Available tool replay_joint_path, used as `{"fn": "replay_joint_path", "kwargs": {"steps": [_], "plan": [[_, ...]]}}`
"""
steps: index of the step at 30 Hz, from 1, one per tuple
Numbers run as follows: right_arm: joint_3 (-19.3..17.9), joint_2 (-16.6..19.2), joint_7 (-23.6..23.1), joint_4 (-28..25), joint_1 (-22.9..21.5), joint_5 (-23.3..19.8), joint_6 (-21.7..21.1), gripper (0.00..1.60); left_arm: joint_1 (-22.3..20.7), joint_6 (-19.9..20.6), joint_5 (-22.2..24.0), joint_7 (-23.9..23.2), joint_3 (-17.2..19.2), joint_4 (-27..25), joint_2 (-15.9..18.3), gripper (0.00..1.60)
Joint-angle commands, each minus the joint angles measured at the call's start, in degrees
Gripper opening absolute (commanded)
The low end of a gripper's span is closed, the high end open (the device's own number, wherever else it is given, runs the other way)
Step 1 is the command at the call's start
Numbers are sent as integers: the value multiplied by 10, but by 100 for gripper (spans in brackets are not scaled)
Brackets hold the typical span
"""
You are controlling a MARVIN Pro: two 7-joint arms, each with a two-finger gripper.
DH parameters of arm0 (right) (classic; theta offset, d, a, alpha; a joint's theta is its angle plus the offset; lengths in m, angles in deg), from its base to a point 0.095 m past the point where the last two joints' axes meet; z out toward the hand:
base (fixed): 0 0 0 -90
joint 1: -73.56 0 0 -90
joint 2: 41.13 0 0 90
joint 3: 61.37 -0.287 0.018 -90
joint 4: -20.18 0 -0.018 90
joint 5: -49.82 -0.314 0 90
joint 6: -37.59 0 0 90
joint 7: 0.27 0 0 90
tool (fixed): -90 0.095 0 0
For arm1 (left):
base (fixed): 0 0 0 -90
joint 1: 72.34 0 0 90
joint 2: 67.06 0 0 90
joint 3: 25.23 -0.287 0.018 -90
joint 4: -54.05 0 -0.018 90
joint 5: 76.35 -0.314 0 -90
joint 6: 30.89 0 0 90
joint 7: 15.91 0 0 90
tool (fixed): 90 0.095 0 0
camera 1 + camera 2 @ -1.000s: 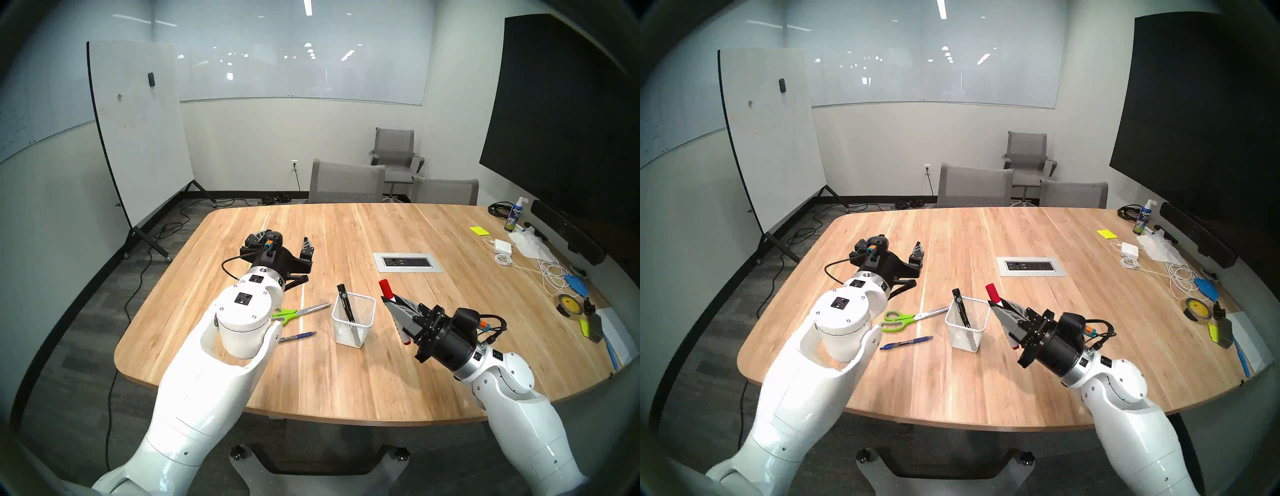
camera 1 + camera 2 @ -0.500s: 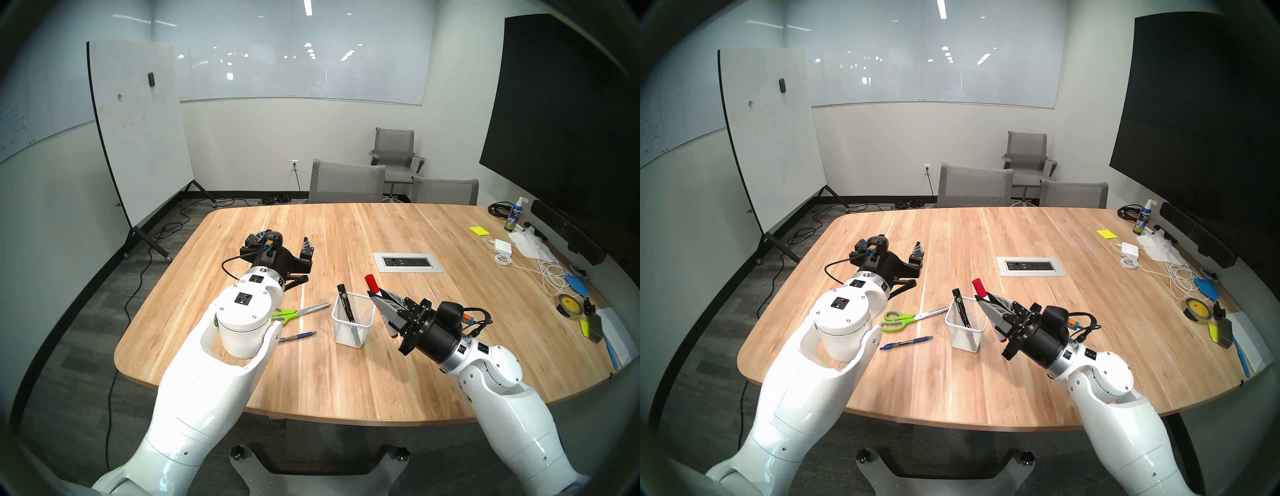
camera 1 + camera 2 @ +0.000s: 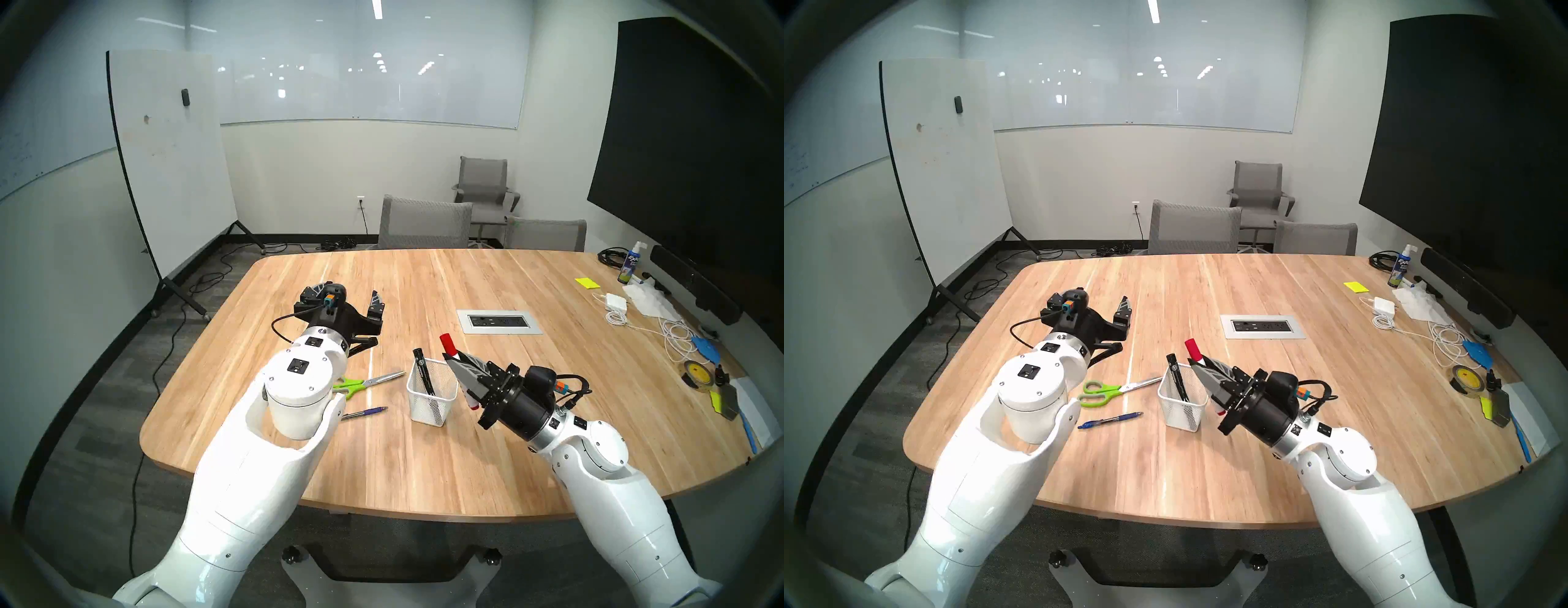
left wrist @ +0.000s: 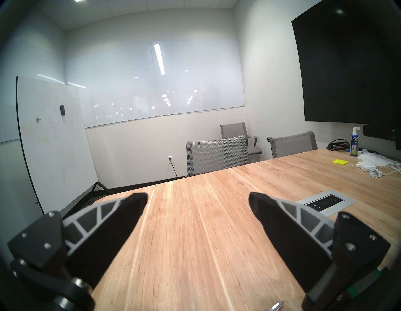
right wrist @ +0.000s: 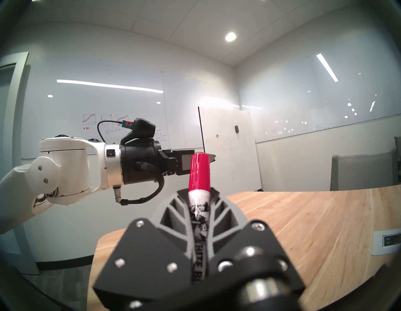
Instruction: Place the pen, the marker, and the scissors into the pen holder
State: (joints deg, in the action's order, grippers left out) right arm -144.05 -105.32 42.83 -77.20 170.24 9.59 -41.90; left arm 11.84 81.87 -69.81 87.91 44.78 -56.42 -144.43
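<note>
Beside the pen holder (image 3: 432, 392), right of it, my right jaws pinch the red-capped marker (image 3: 449, 344) tilted; my left jaws gape, empty. Lowered askew, it could snag the mesh rim.

The desk (image 3: 424, 458) is pale planked wood with a satin sheen; on it, the pen holder (image 3: 432, 401) is white wire mesh, the scissors (image 3: 369, 382) green plastic and bright metal.
</note>
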Motion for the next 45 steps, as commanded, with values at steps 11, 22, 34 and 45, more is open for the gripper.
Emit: {"fn": "replay_joint_path", "kwargs": {"steps": [11,22,34,45], "plan": [[16,-30,-1,27,-34,0,29,0,-6,-4,-1,1,1,-11,-1,160],[15,-47,-6,39,-31,-17,50,0,-6,-4,-1,1,1,-11,-1,160],[15,-57,-1,44,-33,-15,51,0,-6,-4,-1,1,2,-11,-1,160],[24,-72,4,81,-55,-6,59,0,-6,-4,-1,1,2,-11,-1,160]]}}
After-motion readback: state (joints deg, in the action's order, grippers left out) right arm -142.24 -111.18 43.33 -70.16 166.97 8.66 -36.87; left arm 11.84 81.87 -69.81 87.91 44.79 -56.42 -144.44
